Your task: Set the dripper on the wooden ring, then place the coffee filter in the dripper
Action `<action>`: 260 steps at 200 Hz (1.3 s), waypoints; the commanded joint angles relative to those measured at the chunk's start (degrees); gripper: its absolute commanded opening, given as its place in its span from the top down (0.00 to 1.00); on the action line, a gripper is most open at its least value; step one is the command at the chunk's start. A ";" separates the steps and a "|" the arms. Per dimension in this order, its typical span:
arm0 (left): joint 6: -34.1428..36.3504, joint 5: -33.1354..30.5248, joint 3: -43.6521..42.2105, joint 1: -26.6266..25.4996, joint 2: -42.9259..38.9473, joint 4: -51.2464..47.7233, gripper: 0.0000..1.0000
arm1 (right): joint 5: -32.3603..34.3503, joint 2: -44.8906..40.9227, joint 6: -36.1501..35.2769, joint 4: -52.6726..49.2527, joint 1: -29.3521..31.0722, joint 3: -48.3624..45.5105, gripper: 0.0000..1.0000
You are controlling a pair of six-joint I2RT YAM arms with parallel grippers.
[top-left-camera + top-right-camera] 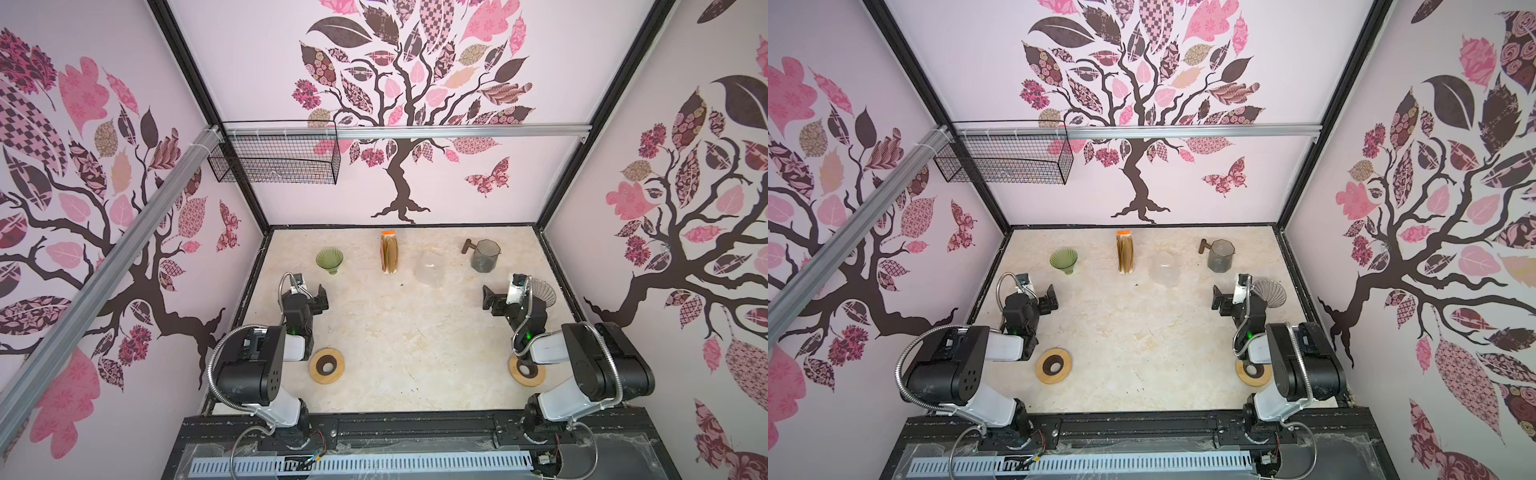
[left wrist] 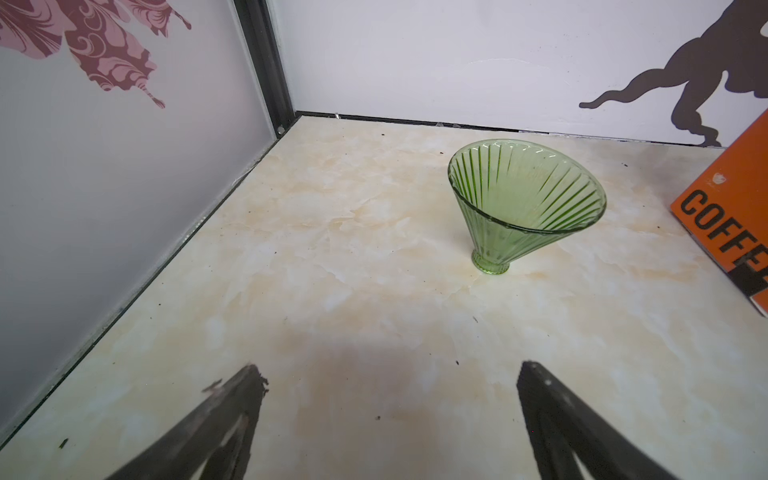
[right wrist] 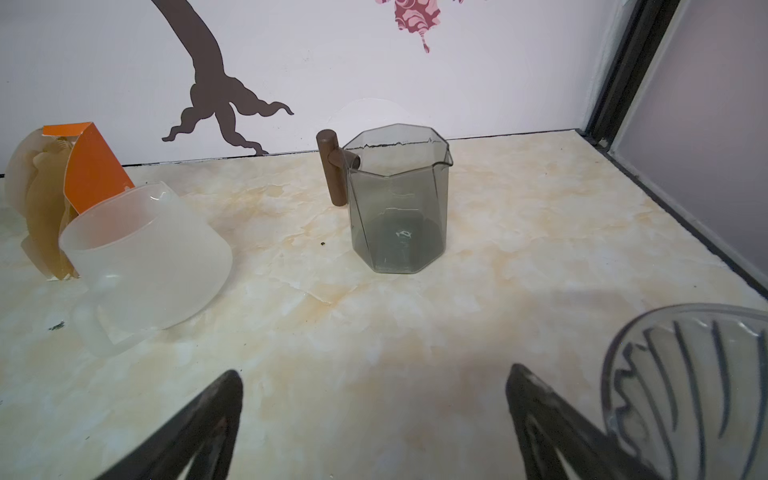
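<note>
**Both top views:** the upright orange carton of tan paper coffee filters (image 1: 389, 252) stands at the far middle of the cream marble-patterned tabletop (image 1: 395, 340). Its stack is on edge, with the long axis running away from the robot, and no filter sits in a dripper yet. The green ribbed glass cone dripper (image 1: 329, 259) stands mouth-up to the carton's left, apart from it and just beyond the left gripper (image 1: 322, 299). The right gripper (image 1: 487, 297) lies farther off to the carton's right, so the left arm appears the nearer. A frosted white cup (image 1: 429, 269) crowds the carton's right flank, while its left flank and the table's centre are open.

**Left wrist view:** the jaws are spread wide with nothing between them. The green dripper is ahead, the carton's orange face (image 2: 727, 232) is at the frame's edge, and the side wall (image 2: 124, 208) is close.

**Right wrist view:** these jaws are also wide and empty. They face a smoky grey faceted glass pitcher with a brown wooden handle (image 3: 399, 208). A clear ribbed glass dripper (image 3: 685, 395) is near one finger, and the cup partly hides the carton.
</note>
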 commanded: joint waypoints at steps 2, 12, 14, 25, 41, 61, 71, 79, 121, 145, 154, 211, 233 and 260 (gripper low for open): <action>0.43 0.13 0.63 0.14 0.30 2.06 0.02 | -0.08 0.07 -1.02 1.31 -0.12 0.20 0.00; 0.38 0.13 0.61 0.12 0.32 2.03 0.02 | -0.09 0.07 -1.06 1.33 -0.21 0.15 0.00; 0.42 0.13 0.59 0.10 0.33 2.02 0.02 | -0.08 0.07 -1.09 1.28 -0.18 0.14 0.00; 0.52 -0.04 0.58 0.08 0.29 2.16 0.02 | -0.09 0.07 -1.07 1.33 -0.19 0.20 0.00; 0.48 -0.05 0.58 0.10 0.32 2.17 0.02 | -0.08 0.07 -1.03 1.36 -0.17 0.17 0.00; 0.45 -0.07 0.67 0.10 0.38 2.11 0.02 | -0.10 0.15 -1.03 1.24 -0.13 0.23 0.00; 0.35 -0.05 0.67 0.07 0.29 2.11 0.02 | -0.08 0.10 -1.05 1.32 -0.19 0.19 0.00; 0.43 -0.05 0.71 0.09 0.29 2.04 0.02 | -0.08 0.07 -1.03 1.20 -0.13 0.21 0.00; 0.18 0.92 0.80 0.56 0.33 1.67 0.02 | -0.08 0.11 -1.04 1.42 -0.13 0.15 0.00; 0.16 0.92 0.76 0.54 0.28 1.83 0.02 | -0.08 0.19 -1.05 1.21 -0.21 0.22 0.00; 0.11 0.92 0.73 0.58 0.28 1.76 0.02 | -0.09 0.15 -1.02 1.25 -0.21 0.31 0.00; -0.31 -0.31 0.71 0.67 -3.19 0.04 0.02 | -4.07 -4.16 -2.62 -5.16 0.07 2.35 0.00; -0.78 -1.31 0.74 0.68 -11.56 -7.26 0.02 | -9.51 -12.36 -5.37 -21.33 1.94 8.55 0.00; -5.94 -7.15 1.22 0.79 -18.73 -14.65 0.02 | -4.15 -21.53 -1.13 -19.60 5.79 9.52 0.00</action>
